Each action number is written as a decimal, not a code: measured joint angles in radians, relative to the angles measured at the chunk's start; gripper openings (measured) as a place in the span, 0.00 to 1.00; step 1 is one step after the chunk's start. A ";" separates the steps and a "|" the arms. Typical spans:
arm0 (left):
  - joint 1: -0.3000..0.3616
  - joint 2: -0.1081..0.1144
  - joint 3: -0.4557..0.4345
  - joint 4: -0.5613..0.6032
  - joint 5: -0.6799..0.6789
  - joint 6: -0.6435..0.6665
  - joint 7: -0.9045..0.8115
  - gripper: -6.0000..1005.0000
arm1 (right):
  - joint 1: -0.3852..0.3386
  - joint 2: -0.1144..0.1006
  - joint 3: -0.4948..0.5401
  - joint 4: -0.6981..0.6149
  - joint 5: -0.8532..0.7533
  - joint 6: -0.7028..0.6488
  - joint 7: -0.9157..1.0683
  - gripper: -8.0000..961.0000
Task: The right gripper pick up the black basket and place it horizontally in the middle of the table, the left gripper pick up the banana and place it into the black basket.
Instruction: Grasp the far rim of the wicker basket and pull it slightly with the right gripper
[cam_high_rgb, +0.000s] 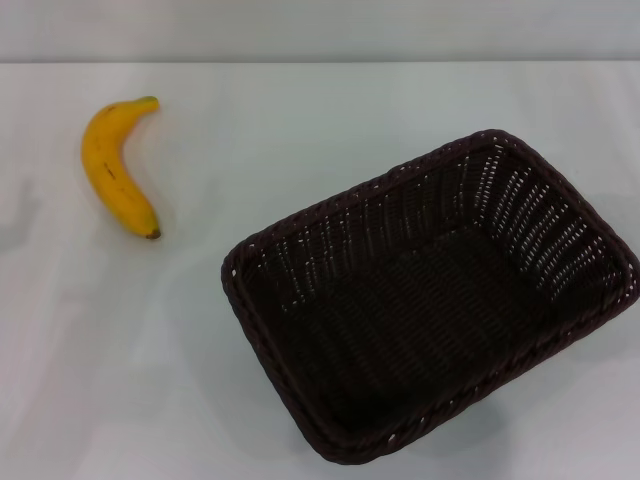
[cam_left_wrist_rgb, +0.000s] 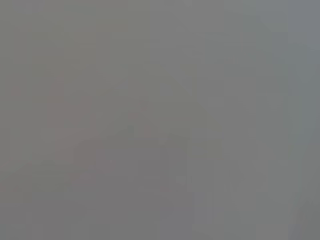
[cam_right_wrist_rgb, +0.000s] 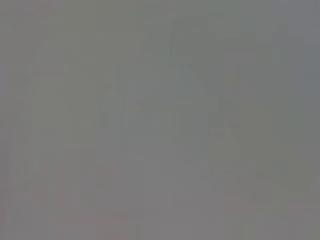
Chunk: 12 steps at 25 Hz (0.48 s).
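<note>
Currently I see neither end effector, so their state is unknown to me. On my white glossy desk (cam_high_rgb: 300, 130), the dark woven wicker basket (cam_high_rgb: 430, 300) sits skewed at right; the curved yellow banana (cam_high_rgb: 118, 165) lies well apart, far left.

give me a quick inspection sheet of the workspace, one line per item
surface: white table, smooth, bare apart from two things
basket: black basket sits toward the robot's right, upright, turned at an angle to the table edge, empty
banana: banana lies on the table at the robot's far left, apart from the basket, green stem tip pointing away from the robot
clutter: nothing seen
grippers: left gripper and right gripper not in view; both wrist views show only flat grey
cables: nothing seen
surroundings: pale wall band behind the far table edge
</note>
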 joint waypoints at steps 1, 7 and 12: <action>0.007 0.003 0.000 0.024 0.000 0.024 -0.017 0.88 | 0.001 0.000 -0.002 -0.001 0.000 0.000 0.011 0.90; 0.034 0.009 0.002 0.131 0.004 0.117 -0.047 0.88 | -0.001 -0.003 -0.026 -0.086 -0.031 -0.049 0.194 0.90; 0.038 0.026 -0.002 0.167 0.029 0.156 -0.081 0.88 | -0.016 -0.003 -0.030 -0.221 -0.143 -0.111 0.361 0.90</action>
